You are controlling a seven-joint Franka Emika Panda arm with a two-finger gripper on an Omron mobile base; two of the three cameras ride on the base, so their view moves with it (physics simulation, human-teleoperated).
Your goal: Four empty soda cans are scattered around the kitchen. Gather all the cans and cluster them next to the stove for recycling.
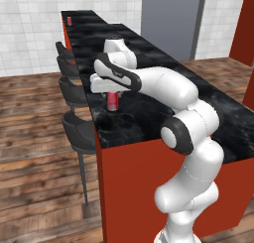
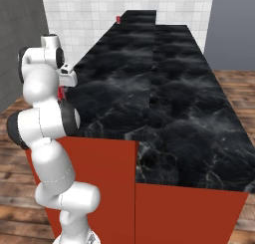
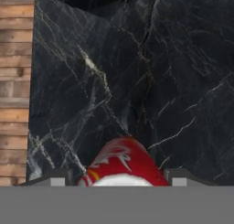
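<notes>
A red soda can [image 1: 112, 101] stands upright on the black marbled island counter [image 1: 149, 105], near its left edge. My gripper [image 1: 112, 93] comes down over it from above. In the hand view the can [image 3: 123, 161] sits between the two fingertips [image 3: 58, 178], which stand clear of its sides, so my gripper [image 3: 119, 179] is open around it. From the right base view a sliver of the same can [image 2: 61, 92] shows behind my arm. Another red soda can [image 1: 69, 21] stands at the counter's far end [image 2: 118, 19]. The stove is out of view.
Several dark bar stools [image 1: 74, 91] line the island's left side, over the wood floor. A grey wall panel [image 1: 171, 19] and white tiles rise behind. The counter [image 2: 164, 88] stretches long and bare to the right of my arm.
</notes>
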